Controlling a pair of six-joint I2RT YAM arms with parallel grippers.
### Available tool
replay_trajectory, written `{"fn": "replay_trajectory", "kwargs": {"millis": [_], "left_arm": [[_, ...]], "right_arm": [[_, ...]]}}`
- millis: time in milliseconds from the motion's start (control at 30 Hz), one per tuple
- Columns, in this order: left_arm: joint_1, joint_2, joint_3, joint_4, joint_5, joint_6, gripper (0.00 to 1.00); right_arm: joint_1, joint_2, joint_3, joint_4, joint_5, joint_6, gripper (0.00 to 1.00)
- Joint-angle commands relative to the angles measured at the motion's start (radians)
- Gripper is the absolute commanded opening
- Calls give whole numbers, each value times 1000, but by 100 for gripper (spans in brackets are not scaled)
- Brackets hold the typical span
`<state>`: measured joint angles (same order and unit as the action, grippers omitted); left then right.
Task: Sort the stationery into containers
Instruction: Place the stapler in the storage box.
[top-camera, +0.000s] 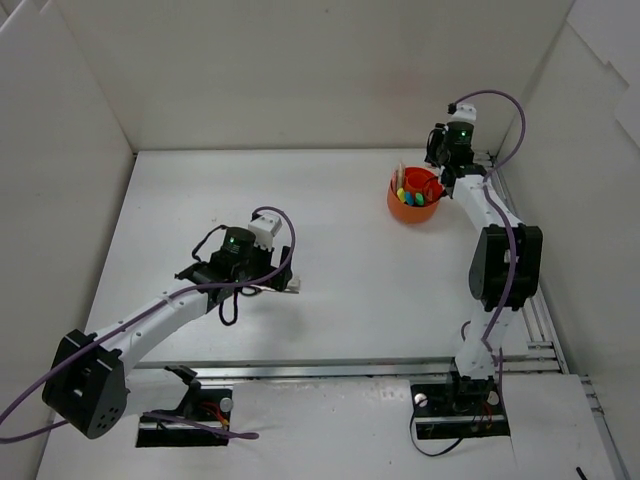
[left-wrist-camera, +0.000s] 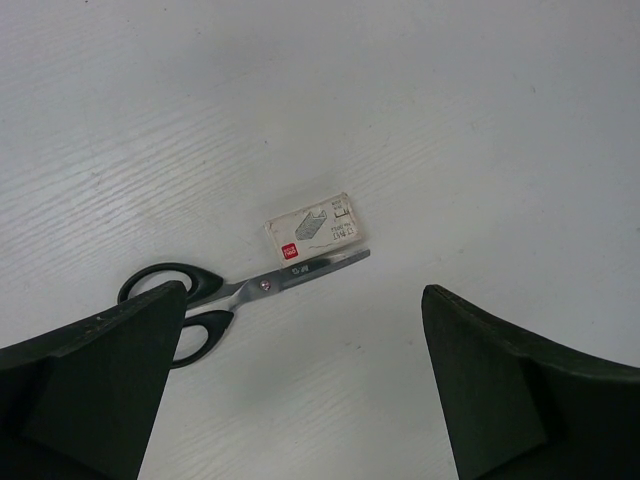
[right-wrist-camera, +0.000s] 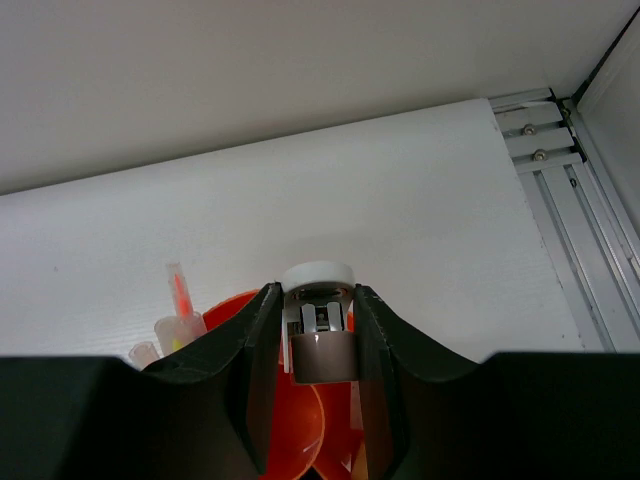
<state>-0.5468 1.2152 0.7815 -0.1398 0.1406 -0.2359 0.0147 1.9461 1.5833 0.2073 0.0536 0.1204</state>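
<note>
Left fingers (left-wrist-camera: 100, 380) spread wide, empty, above the scissors (left-wrist-camera: 250, 290), left of centre on the desk (top-camera: 350, 300). Long axis slants across my gap: handles tucked by one finger, blades touching a small white box (left-wrist-camera: 312, 226). Right fingers (right-wrist-camera: 258, 345) pinch a white-capped cylinder (right-wrist-camera: 320, 330) over the orange cup (top-camera: 412, 213), near the far-right corner.

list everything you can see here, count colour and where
scissors: one, black handles, flat on the table below the left pincer
small box: one, white, beside the scissors' blades
cup: one, orange, far right of the table
pens and highlighters: several, yellow, blue, orange tips, standing in the cup
capped item: one, white cap, grey-brown body, held over the cup
table: one, white
left pincer: one, black, open, above the scissors
right pincer: one, black, shut on the capped item
</note>
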Motion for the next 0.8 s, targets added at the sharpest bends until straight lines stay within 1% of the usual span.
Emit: {"fn": "replay_trajectory", "kwargs": {"millis": [0, 100, 300, 567, 600, 667, 733, 767], "left_arm": [[5, -3, 65, 20, -4, -2, 100], [5, -2, 65, 22, -3, -6, 99], [5, -2, 65, 17, -1, -14, 100], [5, -9, 62, 17, 2, -16, 100], [5, -9, 61, 17, 4, -17, 100], [5, -8, 61, 17, 5, -20, 100], [5, -13, 56, 16, 8, -20, 99], [5, -16, 55, 16, 8, -23, 100]], "right_arm": [[-1, 37, 60, 174, 43, -21, 0], [1, 71, 66, 211, 23, 1, 0], [1, 117, 72, 213, -11, 39, 0], [1, 87, -12, 231, -17, 84, 0], [1, 86, -17, 230, -14, 84, 1], [1, 83, -19, 213, -14, 84, 9], [2, 83, -14, 198, -18, 85, 13], [4, 79, -13, 182, -12, 85, 20]]}}
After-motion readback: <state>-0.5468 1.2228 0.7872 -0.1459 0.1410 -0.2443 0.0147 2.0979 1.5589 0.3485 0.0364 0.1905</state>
